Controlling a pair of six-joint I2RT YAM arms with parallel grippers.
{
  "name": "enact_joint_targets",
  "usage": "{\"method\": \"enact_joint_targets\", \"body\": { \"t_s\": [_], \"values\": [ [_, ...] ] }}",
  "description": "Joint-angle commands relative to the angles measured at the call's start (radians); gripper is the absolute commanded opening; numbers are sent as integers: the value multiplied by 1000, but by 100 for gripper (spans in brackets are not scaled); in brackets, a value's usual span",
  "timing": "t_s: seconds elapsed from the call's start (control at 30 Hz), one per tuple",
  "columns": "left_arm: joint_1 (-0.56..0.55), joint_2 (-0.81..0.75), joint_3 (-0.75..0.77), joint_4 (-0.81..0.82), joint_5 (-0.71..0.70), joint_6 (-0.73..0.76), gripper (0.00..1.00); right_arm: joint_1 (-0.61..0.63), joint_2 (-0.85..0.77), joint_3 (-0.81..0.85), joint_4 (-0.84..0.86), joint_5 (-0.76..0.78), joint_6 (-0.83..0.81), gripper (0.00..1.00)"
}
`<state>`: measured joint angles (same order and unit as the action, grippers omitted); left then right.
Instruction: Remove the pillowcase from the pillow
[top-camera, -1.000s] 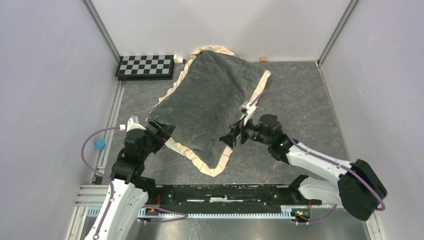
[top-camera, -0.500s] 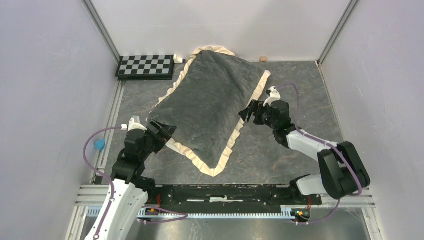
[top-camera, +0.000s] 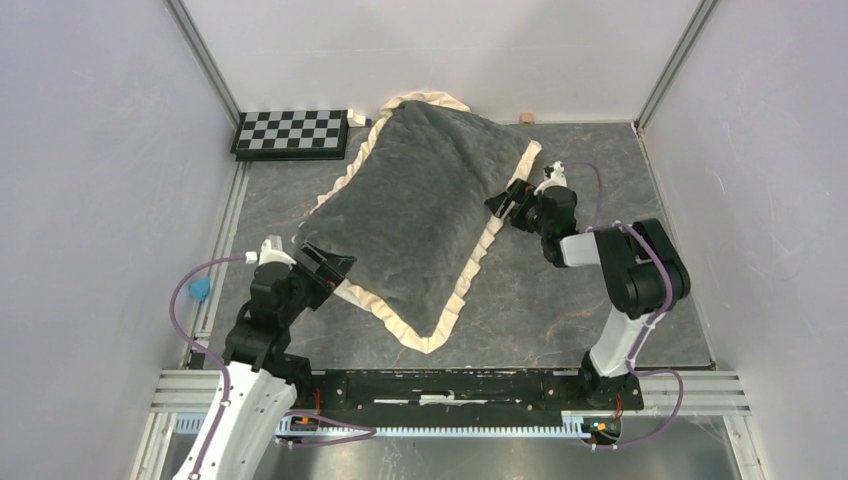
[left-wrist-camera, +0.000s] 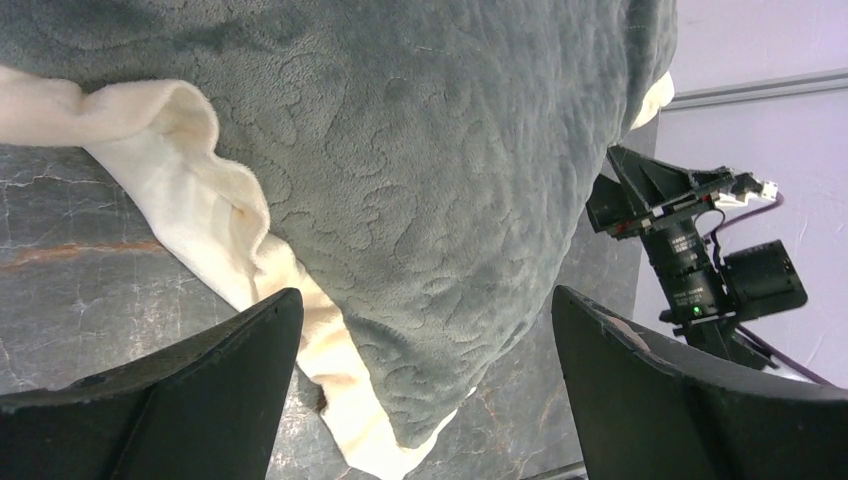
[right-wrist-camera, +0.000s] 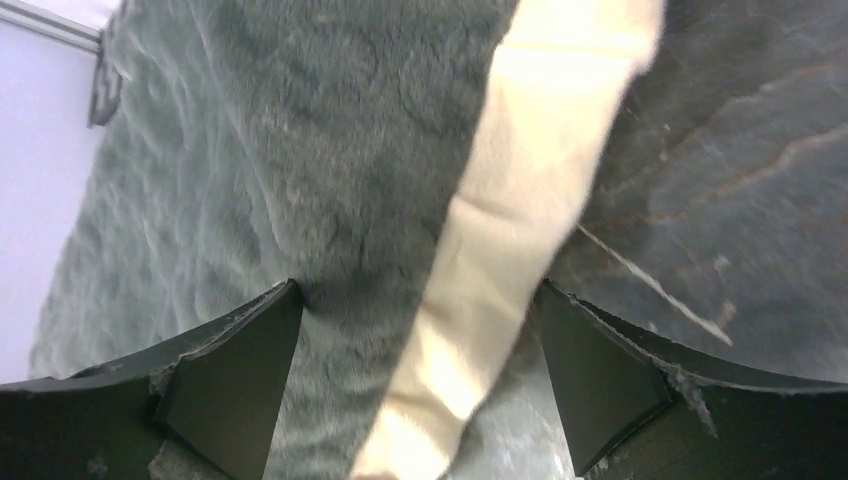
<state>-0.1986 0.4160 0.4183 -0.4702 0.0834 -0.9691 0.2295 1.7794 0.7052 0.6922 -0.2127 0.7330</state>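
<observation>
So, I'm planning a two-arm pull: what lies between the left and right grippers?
The pillowcase, grey face up with cream frill, spans the stretch from the left gripper to the right gripper, clearest in the top view.

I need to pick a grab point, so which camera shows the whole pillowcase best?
Top external: the pillowcase lies fully in frame, grey face up, frill around it. Left wrist shows only part of it, framed by the open left gripper; right wrist, a blurred strip of its right edge, framed by the open right gripper.
</observation>
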Motion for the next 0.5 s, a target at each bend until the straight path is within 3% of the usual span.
{"method": "enact_joint_targets", "body": {
  "t_s": [0.0, 0.17, 0.3, 0.47],
  "values": [
    [-1, -3, -3, 30, 18, -10, 100, 3, 97, 113, 174, -145, 86, 91],
    [-1, 15, -3, 47, 19, -9, 100, 8, 145, 115, 276, -197, 161, 82],
    [-1, 31, -8, 59, 29, -11, 100, 5, 95, 54, 357, -205, 182, 57],
    [-1, 41, -9, 68, 31, -6, 100, -14, -98, -58, 329, -136, 137, 8]
  ]
}}
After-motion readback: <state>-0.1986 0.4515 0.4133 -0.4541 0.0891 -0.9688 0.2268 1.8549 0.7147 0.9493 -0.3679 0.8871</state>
